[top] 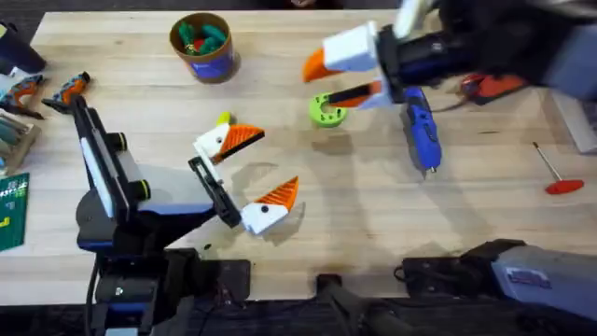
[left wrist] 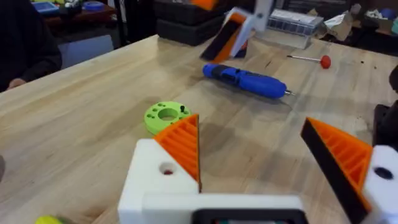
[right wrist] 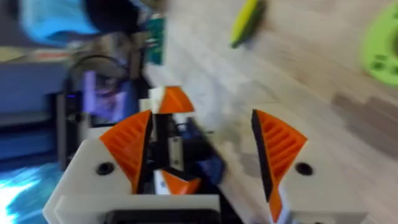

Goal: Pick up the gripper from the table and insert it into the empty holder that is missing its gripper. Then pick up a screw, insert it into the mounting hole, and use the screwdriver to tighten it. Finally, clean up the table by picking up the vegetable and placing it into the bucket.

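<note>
My left gripper hovers open above the table. Each of its white holder blocks carries an orange gripper wedge. The yellow-green vegetable lies just behind its far finger. Nothing is between the fingers of my right gripper, which hovers open above the green disc. The blue screwdriver lies on the table to the right of that disc. At the back stands the blue bucket, toys inside. I cannot make out a loose screw.
A thin red-handled driver lies at the right. An orange-red case sits behind the right arm. Tools and spare parts crowd the left edge. Bare wood lies between the left gripper and the screwdriver.
</note>
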Robot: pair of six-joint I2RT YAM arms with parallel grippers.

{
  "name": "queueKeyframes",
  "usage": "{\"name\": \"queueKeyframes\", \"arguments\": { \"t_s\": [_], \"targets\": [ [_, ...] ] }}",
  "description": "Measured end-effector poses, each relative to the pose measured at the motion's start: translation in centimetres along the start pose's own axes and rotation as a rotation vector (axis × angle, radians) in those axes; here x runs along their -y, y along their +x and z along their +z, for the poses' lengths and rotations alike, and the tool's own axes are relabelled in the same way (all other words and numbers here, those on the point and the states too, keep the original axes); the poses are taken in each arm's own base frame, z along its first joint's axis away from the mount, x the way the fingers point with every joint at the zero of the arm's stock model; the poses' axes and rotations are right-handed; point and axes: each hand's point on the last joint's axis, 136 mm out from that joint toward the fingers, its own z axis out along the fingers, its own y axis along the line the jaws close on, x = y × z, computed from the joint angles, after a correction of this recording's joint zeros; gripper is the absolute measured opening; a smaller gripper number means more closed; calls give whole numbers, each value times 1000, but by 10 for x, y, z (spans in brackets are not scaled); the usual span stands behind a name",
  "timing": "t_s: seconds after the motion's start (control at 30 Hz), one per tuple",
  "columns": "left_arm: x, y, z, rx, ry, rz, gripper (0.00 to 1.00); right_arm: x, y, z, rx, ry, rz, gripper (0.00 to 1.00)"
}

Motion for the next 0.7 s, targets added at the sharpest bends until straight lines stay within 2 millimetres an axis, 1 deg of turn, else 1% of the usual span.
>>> {"name": "queueKeyframes", "arguments": {
  "t_s": [0.07, 0.2, 0.27, 0.37, 0.43, 0.5, 0.53, 0.6, 0.7],
  "targets": [
    [0, 0, 0, 0, 0, 0, 986, 3, 5, -18, 33, 112, -45, 850],
    [0, 0, 0, 0, 0, 0, 986, 6, 8, -51, 61, 322, -133, 850],
    [0, 0, 0, 0, 0, 0, 986, 11, 7, -64, 54, 421, -163, 850],
    [0, 0, 0, 0, 0, 0, 986, 22, 3, -75, 35, 555, -201, 848],
    [0, 0, 0, 0, 0, 0, 986, 30, -2, -77, 15, 638, -232, 851],
    [0, 0, 0, 0, 0, 0, 986, 36, -6, -75, -15, 704, -266, 850],
    [0, 0, 0, 0, 0, 0, 985, 39, -9, -71, -31, 735, -287, 863],
    [0, 0, 0, 0, 0, 0, 986, 44, -13, -62, -68, 781, -336, 973],
    [0, 0, 0, 0, 0, 0, 986, 50, -17, -45, -133, 820, -409, 991]
  ]
}}
